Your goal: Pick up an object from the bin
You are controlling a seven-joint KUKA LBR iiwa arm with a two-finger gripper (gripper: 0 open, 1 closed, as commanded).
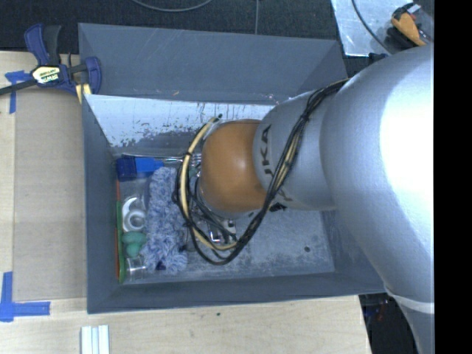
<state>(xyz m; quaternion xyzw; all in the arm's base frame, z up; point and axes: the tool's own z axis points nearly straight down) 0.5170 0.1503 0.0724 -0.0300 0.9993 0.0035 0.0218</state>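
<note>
Claw (215, 236) position: low in the bin (221, 290), a little toward 9 o'clock of the floor's middle. It sits beneath the orange wrist cover (228, 168), and that cover and the looped cables (193, 223) hide most of it from where I stand. Whether it is released or clenched cannot be told. Nothing can be seen in its grasp.

Clock reference: 12 o'clock is the bin's far wall and 6 o'clock its near wall.

Contents: everything lies along the 9 o'clock wall.
- Blue block (136, 168), in the 10 o'clock corner.
- White ring (135, 216) in clear wrap, against the wall at 9 o'clock.
- Green piece (133, 243), just beside the ring on its 6 o'clock side.
- Blue-grey fuzzy cloth (164, 223), between those items and the claw.

Key relation: the cloth is the nearest thing. It lies at 9 o'clock from the claw and just beside it, with its frayed lower end close to the cables. Contact cannot be confirmed. The cloth's long axis runs from 12 to 6 o'clock, parallel to the wall.

Assessment: if the cloth is the pick, the claw probably needs only a short shift toward 9 o'clock. A grasp across the narrow way, on the 9–3 line, looks most likely to gather it. The bin floor toward 3 o'clock carries nothing.
</note>
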